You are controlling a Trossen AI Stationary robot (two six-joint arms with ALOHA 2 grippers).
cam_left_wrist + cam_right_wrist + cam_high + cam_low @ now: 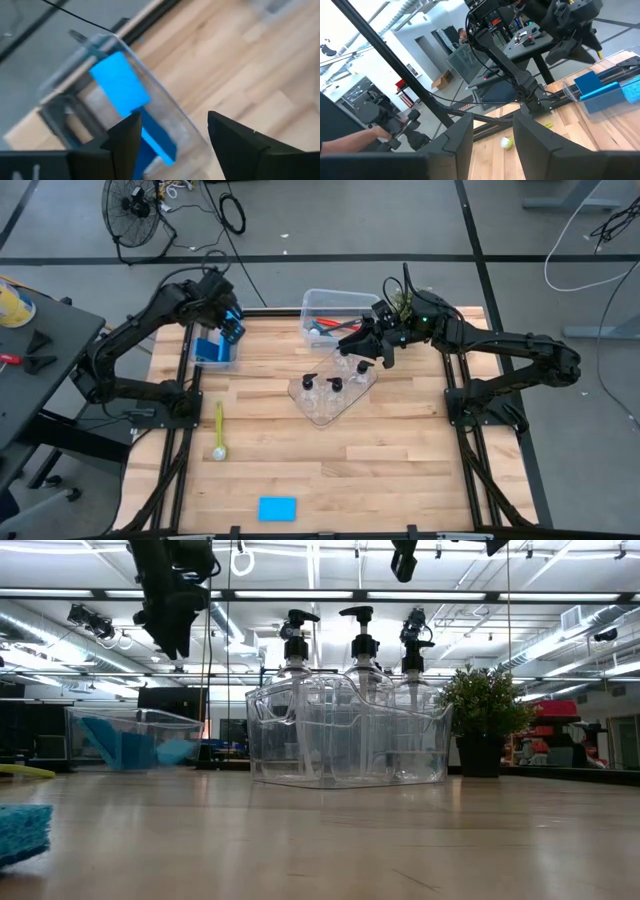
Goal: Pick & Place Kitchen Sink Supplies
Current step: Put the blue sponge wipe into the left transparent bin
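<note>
- My left gripper [172,135] hangs above the small clear plastic bin [214,352] at the table's far left, fingers spread, holding nothing.
- Bright blue rectangular sponges [120,84] lean inside that bin.
- My right gripper [362,344] waits over the clear tray [330,402] of pump bottles [335,386], fingers parted, empty.

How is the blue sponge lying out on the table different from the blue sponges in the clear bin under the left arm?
The lone sponge lies flat on the bare wood near the front edge, far from either arm. The binned sponges stand tilted on edge inside the clear bin at the table's far left, right below the left gripper, whose fingers are apart and empty. The lone one is light blue; the bin holds a light and a darker one. All are rectangular.
</note>
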